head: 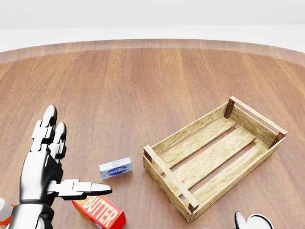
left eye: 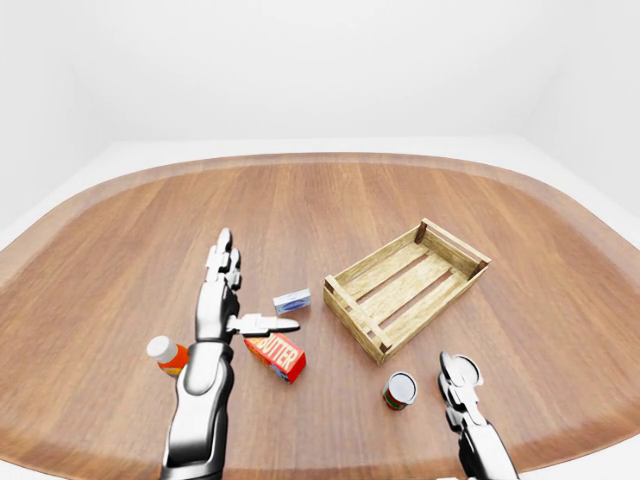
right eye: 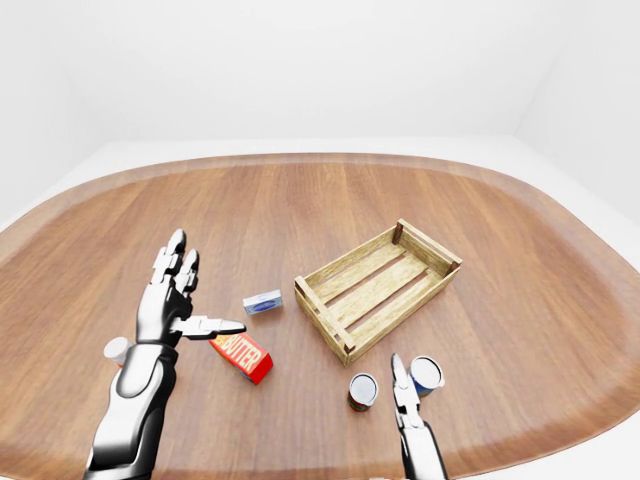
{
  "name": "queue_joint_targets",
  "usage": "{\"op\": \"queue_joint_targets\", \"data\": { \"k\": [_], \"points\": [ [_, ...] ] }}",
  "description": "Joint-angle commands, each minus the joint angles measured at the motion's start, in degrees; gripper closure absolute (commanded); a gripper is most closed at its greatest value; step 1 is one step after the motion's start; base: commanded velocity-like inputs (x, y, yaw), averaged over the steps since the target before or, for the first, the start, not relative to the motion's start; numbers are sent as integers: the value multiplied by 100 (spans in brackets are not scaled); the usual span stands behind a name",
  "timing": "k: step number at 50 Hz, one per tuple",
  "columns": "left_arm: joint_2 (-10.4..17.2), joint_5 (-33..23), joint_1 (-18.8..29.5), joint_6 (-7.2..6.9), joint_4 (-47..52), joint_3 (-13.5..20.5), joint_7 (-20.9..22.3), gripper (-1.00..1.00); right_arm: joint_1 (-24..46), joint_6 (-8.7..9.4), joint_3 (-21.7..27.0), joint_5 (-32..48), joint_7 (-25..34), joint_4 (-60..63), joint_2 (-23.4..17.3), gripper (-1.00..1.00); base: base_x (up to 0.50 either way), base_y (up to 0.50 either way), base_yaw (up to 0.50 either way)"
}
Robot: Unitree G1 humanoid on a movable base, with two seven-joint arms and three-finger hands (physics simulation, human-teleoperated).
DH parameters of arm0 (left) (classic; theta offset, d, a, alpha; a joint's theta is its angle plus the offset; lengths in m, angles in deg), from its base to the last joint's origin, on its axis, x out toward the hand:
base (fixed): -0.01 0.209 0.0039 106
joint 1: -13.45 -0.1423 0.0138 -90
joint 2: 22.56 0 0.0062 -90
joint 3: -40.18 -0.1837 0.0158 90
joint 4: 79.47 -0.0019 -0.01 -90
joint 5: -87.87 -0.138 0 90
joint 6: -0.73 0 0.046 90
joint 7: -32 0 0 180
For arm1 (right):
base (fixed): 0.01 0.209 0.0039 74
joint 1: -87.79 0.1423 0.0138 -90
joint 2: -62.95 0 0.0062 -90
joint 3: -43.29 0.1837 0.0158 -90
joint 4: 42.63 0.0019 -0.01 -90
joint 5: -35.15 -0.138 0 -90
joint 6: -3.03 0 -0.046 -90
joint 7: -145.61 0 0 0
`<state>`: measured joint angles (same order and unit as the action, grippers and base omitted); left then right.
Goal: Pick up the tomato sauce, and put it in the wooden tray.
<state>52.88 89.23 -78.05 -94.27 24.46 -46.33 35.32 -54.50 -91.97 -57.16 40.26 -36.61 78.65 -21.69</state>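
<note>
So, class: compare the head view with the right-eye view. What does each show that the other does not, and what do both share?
Only the head view: nothing extra, just a closer look at the wooden tray.

Only the right-eye view: more of two cans, one with a red label and another beside the right hand, plus more of the white walls.

Both: the tray, the open left hand, the red butter box, the small blue and white box and the wooden table.

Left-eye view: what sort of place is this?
Likely a simulated tabletop test scene: a bare rectangular wooden table in a blank white room, with a wooden tray, a butter box and cans.
</note>
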Motion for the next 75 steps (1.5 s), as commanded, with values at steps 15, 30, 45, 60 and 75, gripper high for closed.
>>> {"op": "queue_joint_targets", "data": {
  "k": [15, 30, 45, 60, 75],
  "points": [
    [-12, -31, -29, 0, -55, -44, -1, -100, 320, 0, 87, -95, -21, -1044, 80, -100, 0, 0, 0],
    [-22, -55, -44, 0, -91, -68, -5, -100, 884, 0, 378, -18, 208, -1761, 421, -100, 0, 0, 0],
    [-23, -68, -40, 0, -158, -77, -1, -100, 1218, 0, 415, 184, 269, -1843, 608, -100, 0, 0, 0],
    [-27, -75, -51, 0, -143, -94, -3, -100, 1395, 0, 373, 223, 200, -1909, 593, -100, 0, 0, 0],
    [-33, -86, -64, 0, -161, -106, -6, -100, 1854, 0, 495, 301, 137, -2553, 676, -100, 0, 0, 0]
  ]
}}
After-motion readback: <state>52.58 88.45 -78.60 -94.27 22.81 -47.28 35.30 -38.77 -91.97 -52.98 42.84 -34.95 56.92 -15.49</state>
